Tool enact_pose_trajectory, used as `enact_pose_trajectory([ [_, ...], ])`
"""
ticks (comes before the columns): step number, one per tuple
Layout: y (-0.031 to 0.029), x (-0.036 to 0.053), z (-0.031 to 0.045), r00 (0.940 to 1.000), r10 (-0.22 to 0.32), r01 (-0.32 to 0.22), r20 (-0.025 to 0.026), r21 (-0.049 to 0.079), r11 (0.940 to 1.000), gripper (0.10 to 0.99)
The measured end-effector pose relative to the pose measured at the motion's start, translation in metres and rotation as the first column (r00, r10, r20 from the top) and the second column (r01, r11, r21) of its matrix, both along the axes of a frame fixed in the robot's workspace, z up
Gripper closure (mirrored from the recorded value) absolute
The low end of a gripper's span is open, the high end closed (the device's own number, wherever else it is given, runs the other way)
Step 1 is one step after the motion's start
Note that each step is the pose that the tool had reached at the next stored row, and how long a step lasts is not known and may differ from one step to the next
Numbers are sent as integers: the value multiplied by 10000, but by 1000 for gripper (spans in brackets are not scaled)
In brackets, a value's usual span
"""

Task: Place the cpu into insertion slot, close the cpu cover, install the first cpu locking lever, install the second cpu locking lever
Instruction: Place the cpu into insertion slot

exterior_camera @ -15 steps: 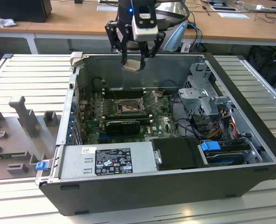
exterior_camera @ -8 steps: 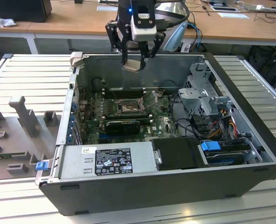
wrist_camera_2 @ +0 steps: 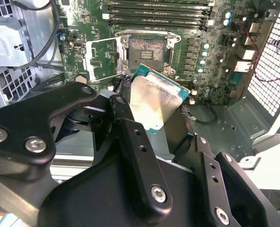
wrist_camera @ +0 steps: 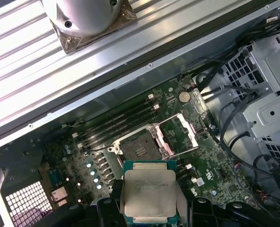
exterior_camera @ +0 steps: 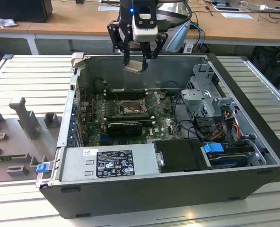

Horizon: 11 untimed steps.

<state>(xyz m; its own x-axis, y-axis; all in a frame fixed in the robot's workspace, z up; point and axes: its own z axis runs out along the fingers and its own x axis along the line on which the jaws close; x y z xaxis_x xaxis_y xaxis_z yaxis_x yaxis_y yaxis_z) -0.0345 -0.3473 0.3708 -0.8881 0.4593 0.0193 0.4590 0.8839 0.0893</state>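
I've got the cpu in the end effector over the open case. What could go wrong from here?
The cpu, held in the end effector well clear of the insertion slot, looks tilted in the exterior view; a corner landing first could damage the contacts. The cpu cover is flipped open right beside the slot, so the chip or a finger might catch it on the way down.

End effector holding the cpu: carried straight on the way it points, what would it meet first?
Probably the open insertion slot, which lies just ahead of the cpu in both wrist views; depth is unclear.
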Motion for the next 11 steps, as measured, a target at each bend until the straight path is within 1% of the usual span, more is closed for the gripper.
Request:
enact_pose_trajectory([
  [11, 0, 0, 0, 9997, -249, 249, 0, 0, 9997, 557],
])
